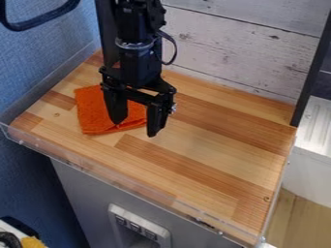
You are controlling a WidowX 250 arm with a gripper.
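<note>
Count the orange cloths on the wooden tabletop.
1: the orange cloth, on the wooden tabletop at the view's left, partly behind the gripper. Another could be hidden beneath that cloth.

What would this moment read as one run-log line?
claw: open, pointing down, nothing gripped | nearest: orange cloth, behind and between fingers in view | surface: wooden worktop | claw-cloth contact: cannot tell

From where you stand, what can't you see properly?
In the camera view:
Orange cloth: the gripper hides part of it.
Black robot arm: the top edge cuts it off.
Yellow thing: the bottom edge cuts it off, so I can't tell what it is.
</note>
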